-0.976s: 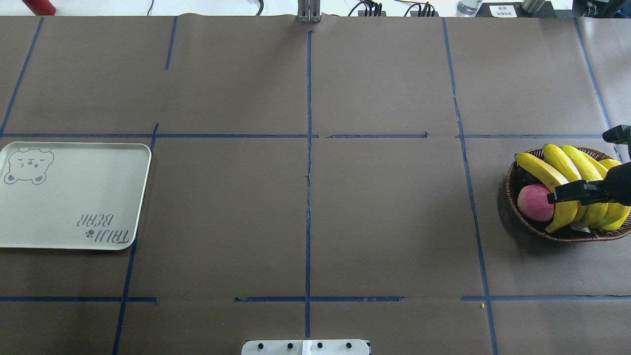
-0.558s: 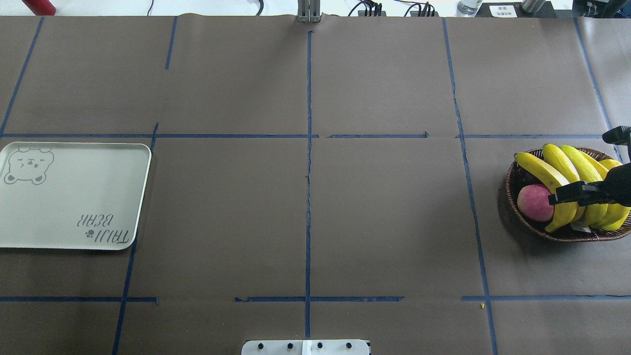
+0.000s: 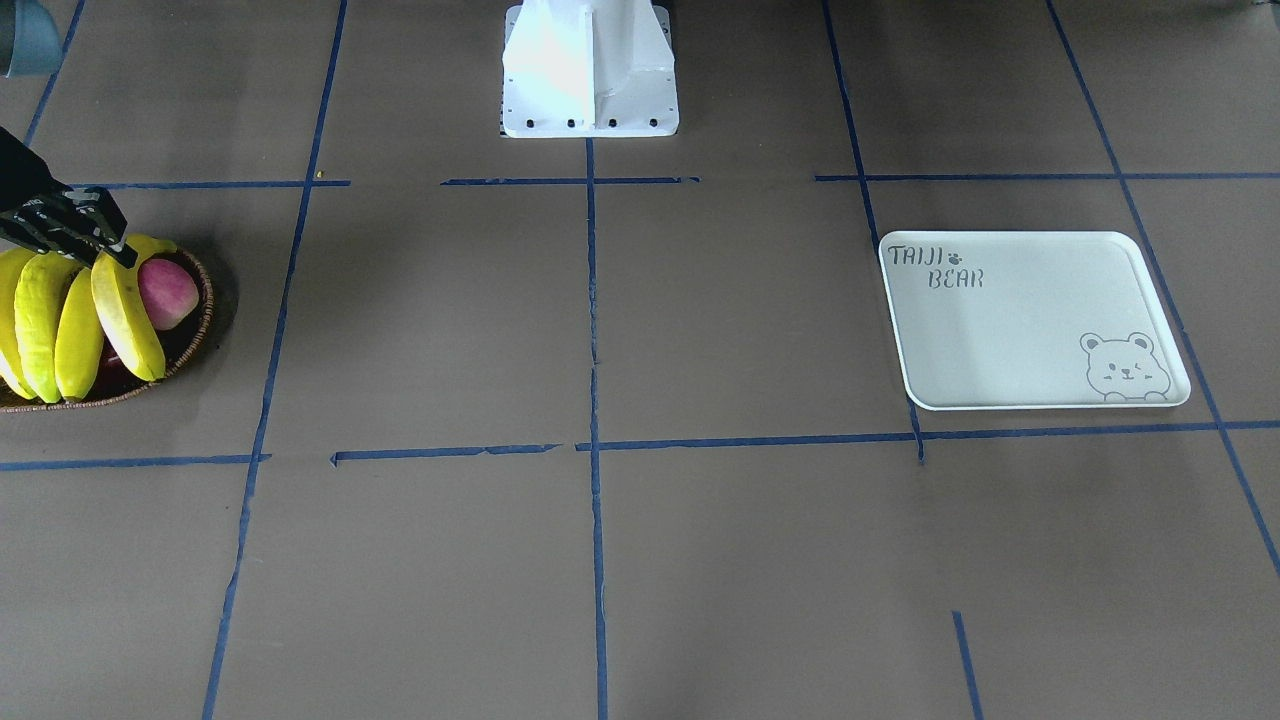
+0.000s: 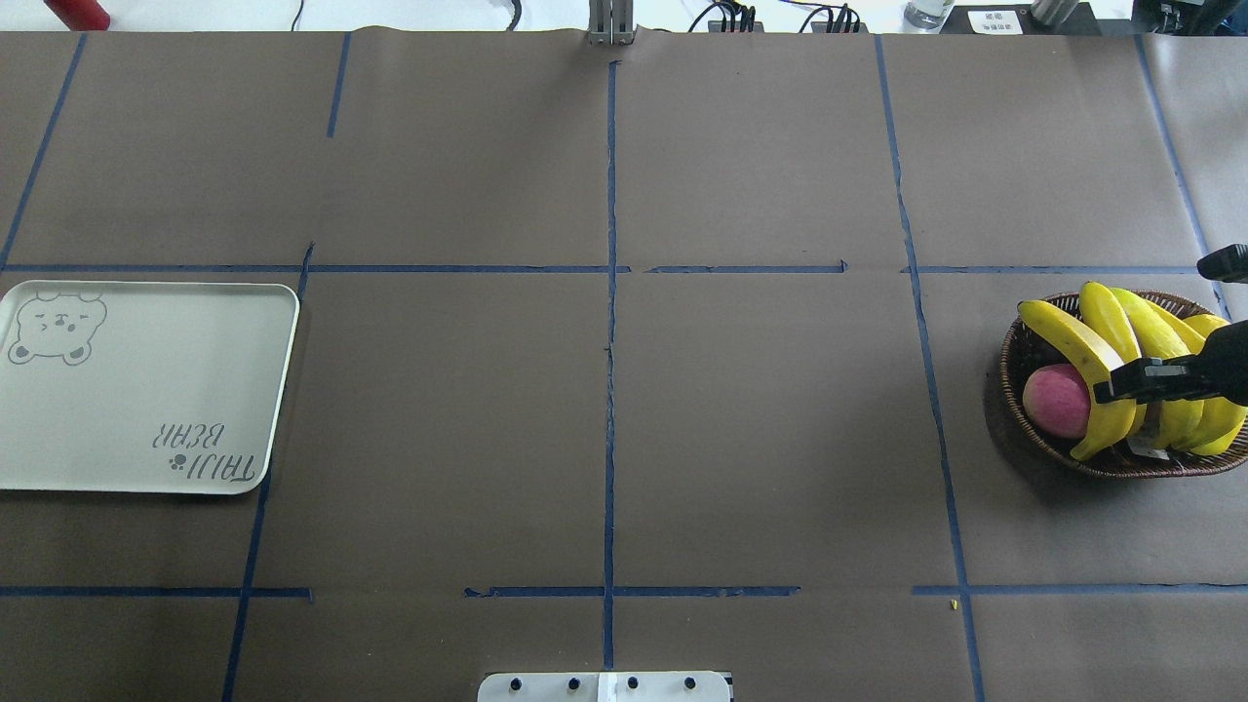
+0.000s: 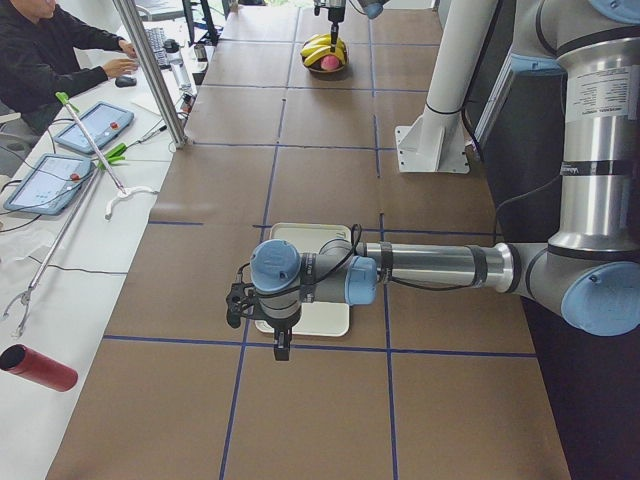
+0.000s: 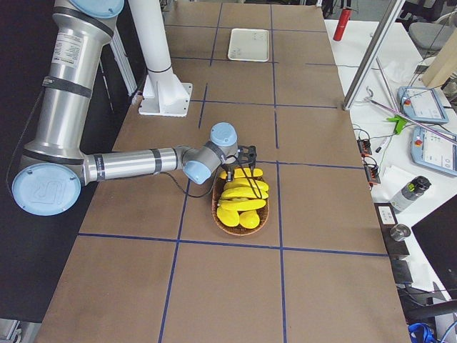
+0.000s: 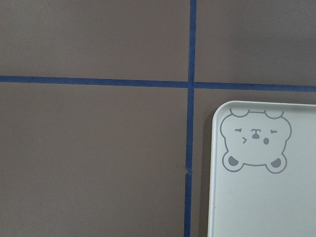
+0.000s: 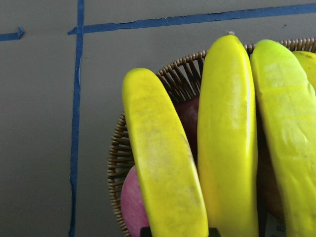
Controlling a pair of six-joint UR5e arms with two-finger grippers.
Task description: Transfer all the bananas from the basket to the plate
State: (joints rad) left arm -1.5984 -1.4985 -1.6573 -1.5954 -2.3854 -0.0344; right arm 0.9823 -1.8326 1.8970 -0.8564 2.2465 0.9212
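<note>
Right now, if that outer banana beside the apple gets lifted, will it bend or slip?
Probably stiff: the banana keeps its curve while lying over the apple and the basket rim. Its smooth skin may slip, and its curved shape could pivot when pinched.

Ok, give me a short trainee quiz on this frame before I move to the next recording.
1. True or false: the plate already holds fruit.
2. What shares the basket with the bananas? A. an apple B. a cup C. a bottle
3. Which arm's tool holds a banana?

Key: 1 false; 2 A; 3 right.
</note>
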